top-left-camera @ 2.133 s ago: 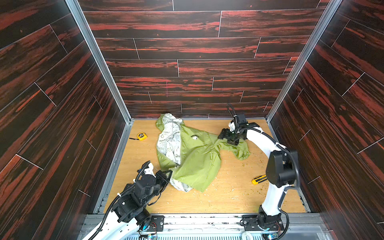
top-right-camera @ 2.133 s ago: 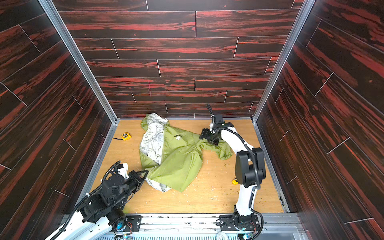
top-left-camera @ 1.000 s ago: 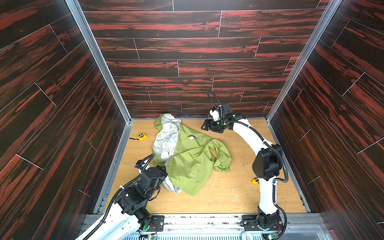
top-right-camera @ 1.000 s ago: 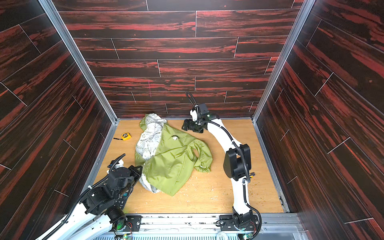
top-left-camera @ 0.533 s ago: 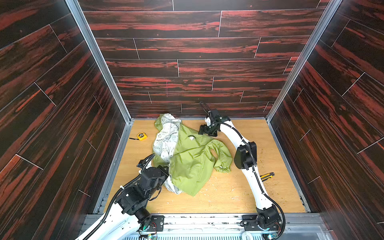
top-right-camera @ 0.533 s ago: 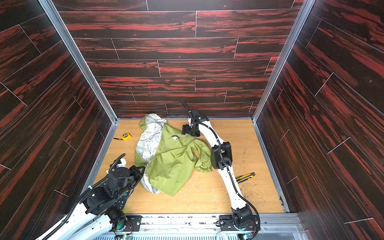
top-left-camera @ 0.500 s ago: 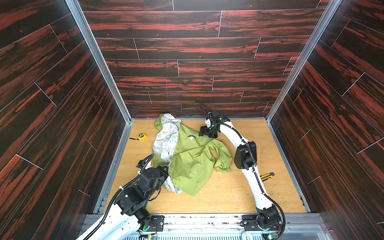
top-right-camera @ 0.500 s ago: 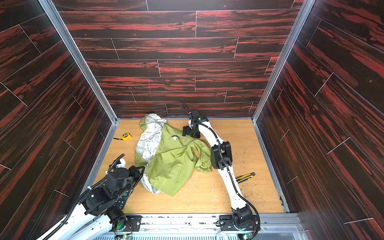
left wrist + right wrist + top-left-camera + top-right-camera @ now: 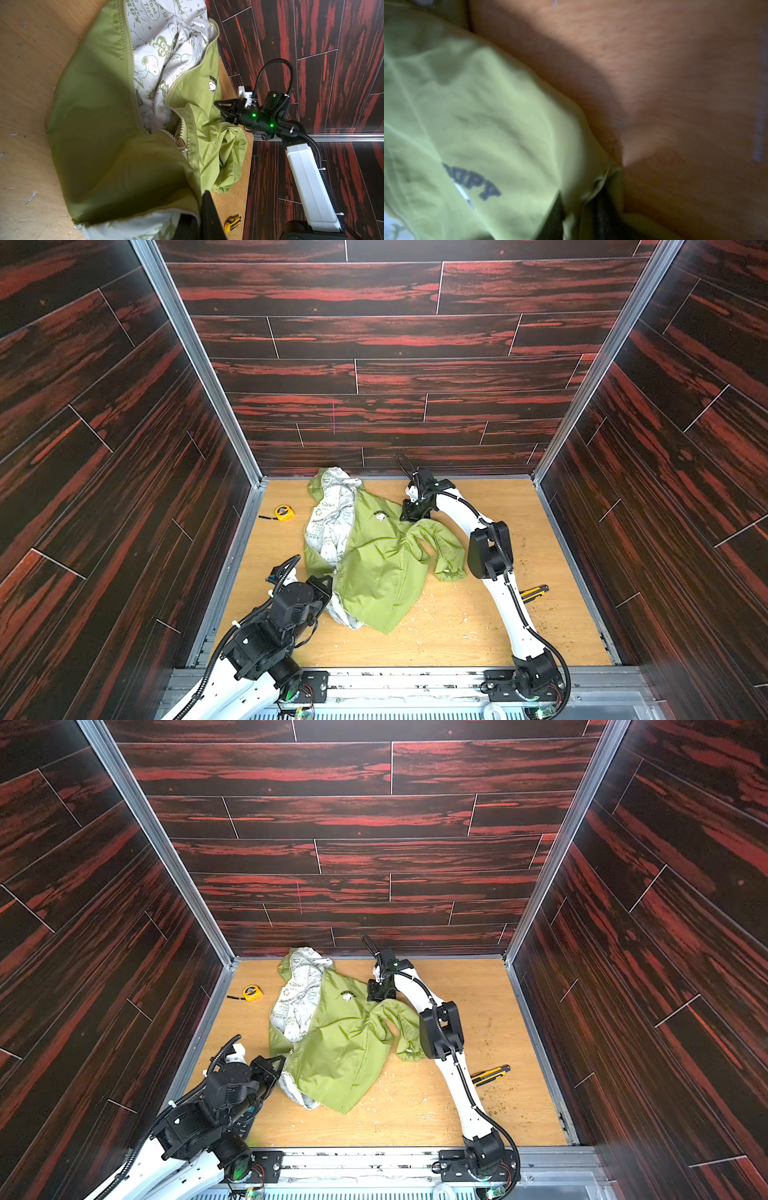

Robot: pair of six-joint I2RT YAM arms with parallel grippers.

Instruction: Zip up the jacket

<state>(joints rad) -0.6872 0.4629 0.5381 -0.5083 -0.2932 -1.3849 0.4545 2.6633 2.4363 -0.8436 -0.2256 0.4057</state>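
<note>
I have the left arm (image 9: 257, 641) folded low at the near left corner, with the left gripper (image 9: 326, 588) clamped tight on the near hem of the jacket (image 9: 374, 568). The right arm (image 9: 459, 508) stretches from its base toward the far wall, elbow raised and wrist tipped down. The right gripper (image 9: 409, 515) has its jaws nearly together on a fold at the jacket's shoulder. Its wrist view is blurred.

You see the jacket (image 9: 116, 128) lying on the desk (image 9: 25, 93), its zipper (image 9: 129, 62) parted over Snoopy-print lining (image 9: 158, 47). Your left end effector (image 9: 202, 209) is clamped on the hem. The right end effector (image 9: 220, 110) touches green fabric beside the chest logo (image 9: 212, 85). A yellow-and-black tool (image 9: 232, 223) lies near the sleeve.
</note>
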